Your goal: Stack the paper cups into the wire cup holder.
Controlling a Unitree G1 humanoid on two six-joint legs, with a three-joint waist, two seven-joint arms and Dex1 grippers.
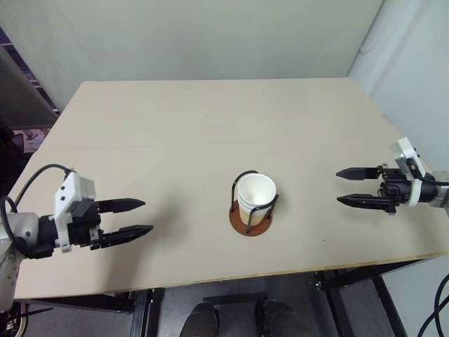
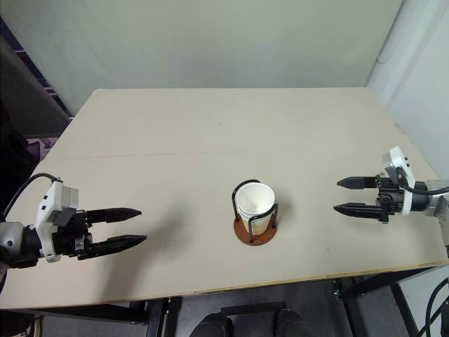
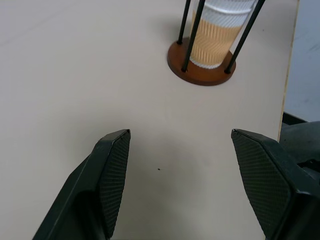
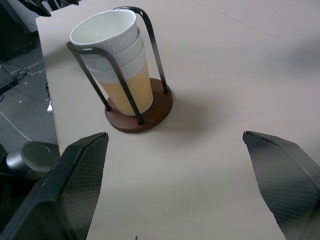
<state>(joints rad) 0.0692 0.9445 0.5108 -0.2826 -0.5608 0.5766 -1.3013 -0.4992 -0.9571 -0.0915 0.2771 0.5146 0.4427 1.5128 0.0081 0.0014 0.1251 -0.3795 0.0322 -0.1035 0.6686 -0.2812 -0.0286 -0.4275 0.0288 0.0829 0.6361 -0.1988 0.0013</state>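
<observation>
Paper cups [image 1: 256, 196]: nested, mouths up, long axis upright, lower centre of frame.
Wire cup holder [image 1: 250, 220]: on table [image 1: 175, 126], loops vertical (around stack).
Left gripper [image 1: 133, 217]: lower left, fingers spread, empty.
Right gripper [image 1: 351, 187]: right edge, fingers spread, empty.

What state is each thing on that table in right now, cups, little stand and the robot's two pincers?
paper cups: nested in one upright stack, sitting inside the holder.
wire cup holder: upright on the table, holding the stack between its wire loops.
left pincer: open, empty, off to one side of the holder.
right pincer: open, empty, off to the other side.
table: bare apart from the holder.
</observation>
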